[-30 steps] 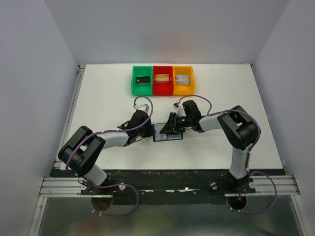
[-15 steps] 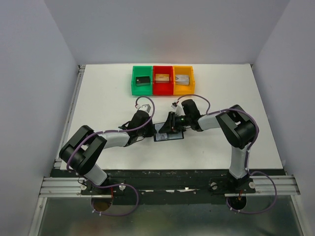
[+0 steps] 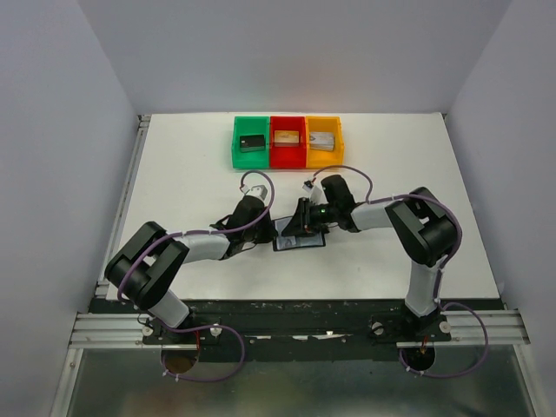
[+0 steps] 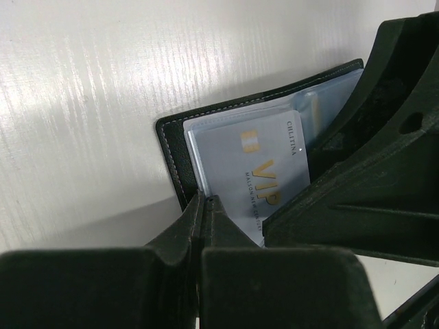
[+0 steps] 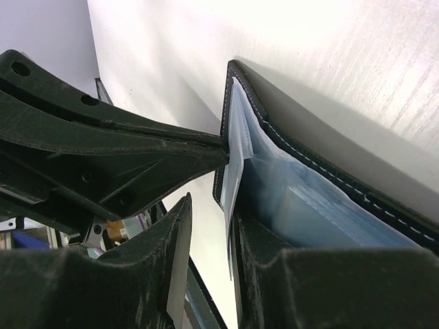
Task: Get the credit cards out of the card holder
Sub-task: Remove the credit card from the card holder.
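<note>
while the card holder lies open mid-table as before, left gripper stays closed on its edge, right gripper parted around the clear sleeve's edge (barely shifted), bins behind

Both arms reach forward and bend inward, their wrists meeting low over the middle of the surface. The left end effector points right with fingers pressed together; the right end effector points left, fingers narrowly parted
</note>
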Robot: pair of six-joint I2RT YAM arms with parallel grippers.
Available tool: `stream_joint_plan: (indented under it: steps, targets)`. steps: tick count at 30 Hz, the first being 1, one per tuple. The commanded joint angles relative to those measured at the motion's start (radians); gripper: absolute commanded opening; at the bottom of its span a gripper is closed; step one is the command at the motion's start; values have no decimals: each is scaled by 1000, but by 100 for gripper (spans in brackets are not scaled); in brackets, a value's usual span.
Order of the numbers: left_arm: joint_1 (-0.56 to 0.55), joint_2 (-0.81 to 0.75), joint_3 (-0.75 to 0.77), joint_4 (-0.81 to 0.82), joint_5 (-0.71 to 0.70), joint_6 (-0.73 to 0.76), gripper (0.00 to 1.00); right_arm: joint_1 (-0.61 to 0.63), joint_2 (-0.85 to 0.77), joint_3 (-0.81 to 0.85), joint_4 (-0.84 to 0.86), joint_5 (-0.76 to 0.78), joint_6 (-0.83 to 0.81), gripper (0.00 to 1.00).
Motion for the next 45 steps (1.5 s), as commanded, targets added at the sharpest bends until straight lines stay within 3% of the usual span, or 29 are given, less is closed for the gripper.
stream_joint_plan:
  steps: [1,45]
  targets:
    - [-20,21,-22,-43,41,-17,0,20,-55,-11,-31,-31,-37,36]
    - [-1,41,-23,-92,4,-32,0,-20,-158,-48,-174,18,-128,35]
